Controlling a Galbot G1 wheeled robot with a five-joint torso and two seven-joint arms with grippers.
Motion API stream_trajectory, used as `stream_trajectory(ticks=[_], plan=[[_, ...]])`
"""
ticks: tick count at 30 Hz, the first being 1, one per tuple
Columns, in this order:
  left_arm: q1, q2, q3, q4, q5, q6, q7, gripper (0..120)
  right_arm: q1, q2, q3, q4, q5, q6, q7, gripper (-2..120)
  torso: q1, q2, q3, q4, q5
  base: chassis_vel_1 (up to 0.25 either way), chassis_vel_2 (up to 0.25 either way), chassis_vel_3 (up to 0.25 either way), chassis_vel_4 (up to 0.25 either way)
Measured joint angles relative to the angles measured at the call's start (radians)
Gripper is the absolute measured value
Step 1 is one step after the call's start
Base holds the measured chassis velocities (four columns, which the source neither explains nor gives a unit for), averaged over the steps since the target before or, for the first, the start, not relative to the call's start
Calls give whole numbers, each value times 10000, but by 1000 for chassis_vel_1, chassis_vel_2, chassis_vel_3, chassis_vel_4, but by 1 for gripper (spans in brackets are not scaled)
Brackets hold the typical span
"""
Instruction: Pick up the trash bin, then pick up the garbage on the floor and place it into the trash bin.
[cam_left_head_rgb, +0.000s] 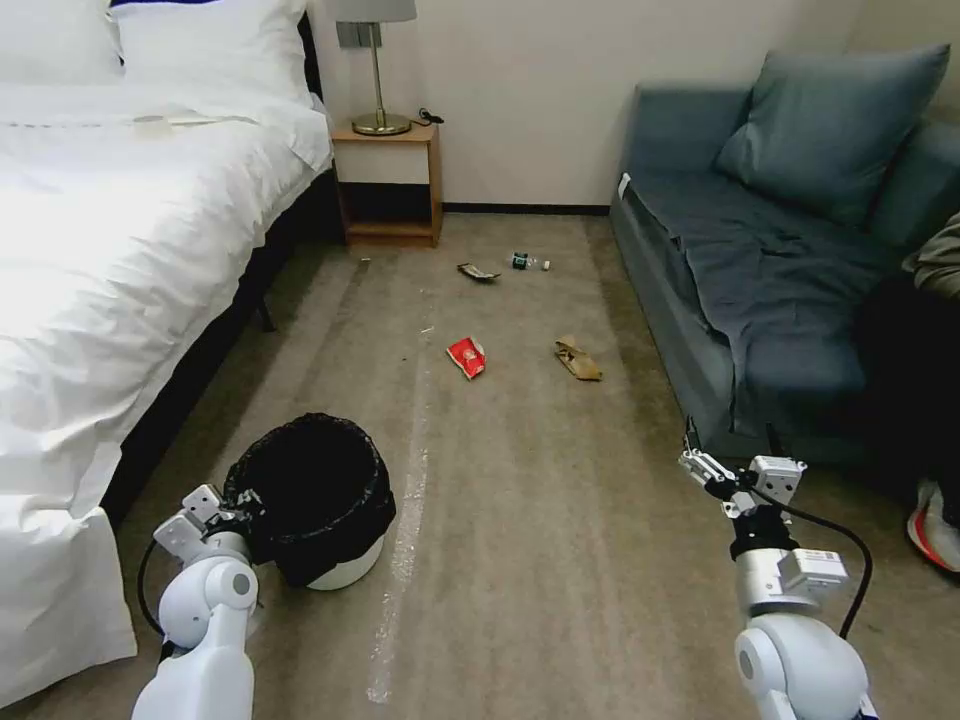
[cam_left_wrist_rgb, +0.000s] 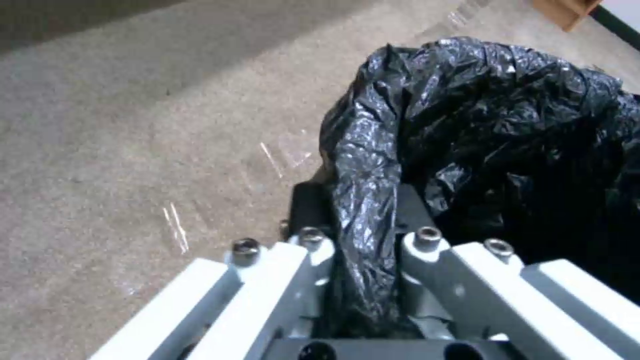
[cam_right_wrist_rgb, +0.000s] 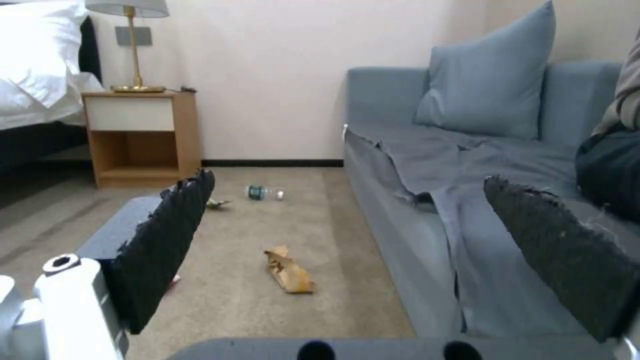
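Note:
The trash bin (cam_left_head_rgb: 340, 570), white with a crinkled black bag (cam_left_wrist_rgb: 480, 115) over its rim, stands low beside the bed. My left gripper (cam_left_head_rgb: 237, 517) is shut on its near rim, with the bag pinched between the fingers (cam_left_wrist_rgb: 313, 240). Farther along the carpet lie a red packet (cam_left_head_rgb: 467, 356), a brown paper bag (cam_left_head_rgb: 578, 359) (cam_right_wrist_rgb: 288, 270), a small bottle (cam_left_head_rgb: 527, 262) (cam_right_wrist_rgb: 262, 192) and a dark wrapper (cam_left_head_rgb: 478, 271) (cam_right_wrist_rgb: 217, 203). My right gripper (cam_left_head_rgb: 712, 468) (cam_right_wrist_rgb: 347, 182) hangs open and holds nothing near the sofa's front, facing the garbage.
A white bed (cam_left_head_rgb: 110, 260) runs along the left and a blue sofa (cam_left_head_rgb: 760, 280) along the right, with a carpet lane between them. A wooden nightstand (cam_left_head_rgb: 388, 185) with a lamp stands at the far wall. A person's shoe (cam_left_head_rgb: 935, 525) shows at the right edge.

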Motion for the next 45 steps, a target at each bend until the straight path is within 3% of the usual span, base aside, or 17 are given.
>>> stream_trajectory(ticks=[7,15,22,26,31,35,45], plan=[[44,-1,10,-77,48,4,39,5,14,-26,-17,-12,104,-73,42,100,0,-1,2,-2,-2,0,0,0,0],[307,-21,92,-829,883,-45,472,5,65,-19,-23,-108,136,-60,53,100,1,-3,3,-7,-10,0,0,0,0],[644,-91,146,-2121,2966,-584,1009,5,150,20,26,-437,-15,405,3,100,1,-3,2,-5,0,0,0,0,0],[847,-134,284,-2700,3507,-646,1169,5,178,39,50,-518,-96,570,-65,100,1,-3,2,-4,-1,0,0,0,0],[1024,-217,483,-3611,4424,-673,1442,5,181,90,-99,-262,-152,222,685,100,1,-3,1,-4,0,0,0,0,0],[1089,-217,581,-3931,4543,-627,1472,5,232,107,-127,-208,-352,122,829,100,1,-3,1,-4,0,0,0,0,0],[1216,-301,655,-4003,4516,-695,1528,5,238,92,8,-360,-901,536,616,100,1,-3,2,-3,-1,0,0,0,0]])
